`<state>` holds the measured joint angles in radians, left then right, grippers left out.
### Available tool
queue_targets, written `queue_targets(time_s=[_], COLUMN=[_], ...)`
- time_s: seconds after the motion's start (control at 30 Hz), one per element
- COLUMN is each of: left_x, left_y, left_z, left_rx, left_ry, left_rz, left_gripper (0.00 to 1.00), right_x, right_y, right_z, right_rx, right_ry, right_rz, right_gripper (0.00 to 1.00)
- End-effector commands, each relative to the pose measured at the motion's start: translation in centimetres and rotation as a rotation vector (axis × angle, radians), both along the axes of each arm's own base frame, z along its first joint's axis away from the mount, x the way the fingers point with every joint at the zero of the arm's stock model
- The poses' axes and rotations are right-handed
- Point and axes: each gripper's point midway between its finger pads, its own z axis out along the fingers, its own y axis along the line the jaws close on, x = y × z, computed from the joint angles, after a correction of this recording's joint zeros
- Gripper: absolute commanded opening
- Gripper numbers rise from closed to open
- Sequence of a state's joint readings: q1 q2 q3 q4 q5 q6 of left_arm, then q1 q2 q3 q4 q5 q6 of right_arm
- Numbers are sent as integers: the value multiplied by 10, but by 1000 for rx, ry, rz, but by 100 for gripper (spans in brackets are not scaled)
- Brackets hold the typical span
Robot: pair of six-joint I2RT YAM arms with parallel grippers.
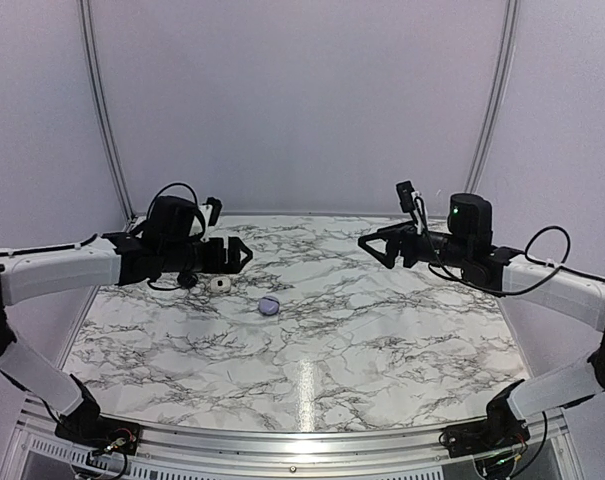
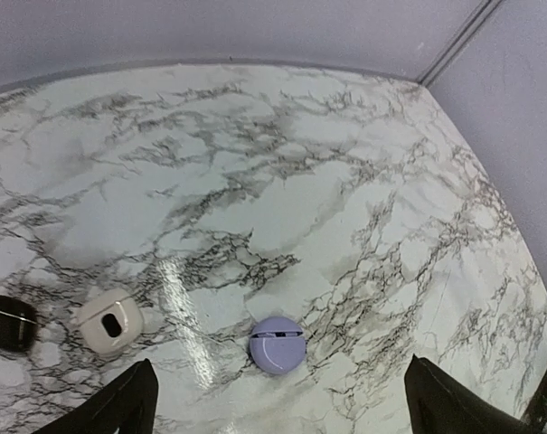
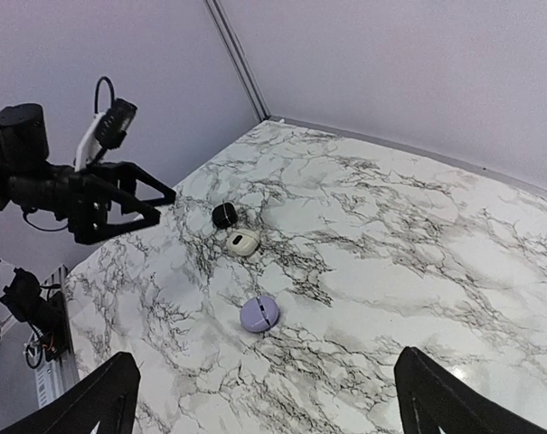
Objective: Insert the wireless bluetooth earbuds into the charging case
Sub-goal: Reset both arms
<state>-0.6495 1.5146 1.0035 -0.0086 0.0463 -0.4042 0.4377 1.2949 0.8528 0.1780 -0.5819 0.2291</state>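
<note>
A round lilac charging case (image 1: 269, 306) lies with its lid down on the marble table, also in the left wrist view (image 2: 277, 344) and the right wrist view (image 3: 259, 314). Left of it lies a cream case (image 1: 220, 285) (image 2: 110, 321) (image 3: 242, 241) with a dark oval opening on top. A black case (image 2: 9, 323) (image 3: 223, 215) sits beyond that. The wireless bluetooth earbuds are hidden from every view. My left gripper (image 1: 237, 255) (image 2: 282, 402) hovers open above the cases, holding nothing. My right gripper (image 1: 372, 243) (image 3: 266, 389) hangs open over the table's right side, far from them.
The marble table (image 1: 382, 340) is enclosed by pale lilac walls with a grey upright pole at each back corner (image 1: 102, 110). In the right wrist view the left arm's gripper (image 3: 151, 201) shows above the table's far edge. A metal rail (image 1: 302, 440) runs along the near edge.
</note>
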Motion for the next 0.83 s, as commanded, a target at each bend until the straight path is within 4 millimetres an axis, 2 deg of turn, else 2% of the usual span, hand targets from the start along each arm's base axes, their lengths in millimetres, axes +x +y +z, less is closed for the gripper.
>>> queue_targets(time_s=[0.0, 0.1, 0.2, 0.3, 0.37, 0.57, 0.8], left_x=[-5, -11, -23, -34, -41, -54, -57], left_y=[62, 95, 118, 136, 146, 162, 171], left_z=[16, 33, 39, 40, 32, 15, 11], left_rx=[118, 123, 105, 90, 92, 47, 31], left_ry=[-70, -138, -170, -190, -189, -169, -192], left_rz=[189, 312, 398, 458, 490, 565, 604], left_gripper=[99, 99, 99, 99, 99, 99, 99], right_x=[-3, -9, -14, -20, -22, -23, -32], right_y=[-20, -29, -40, -52, -60, -94, -102], right_z=[4, -7, -18, -33, -41, -62, -78], right_rx=[-10, -36, -38, -34, -29, -23, -47], right_ry=[-7, -2, -2, 10, 15, 55, 74], right_rz=[-93, -122, -162, -213, -252, -456, -473], right_gripper=[99, 99, 99, 99, 99, 98, 99])
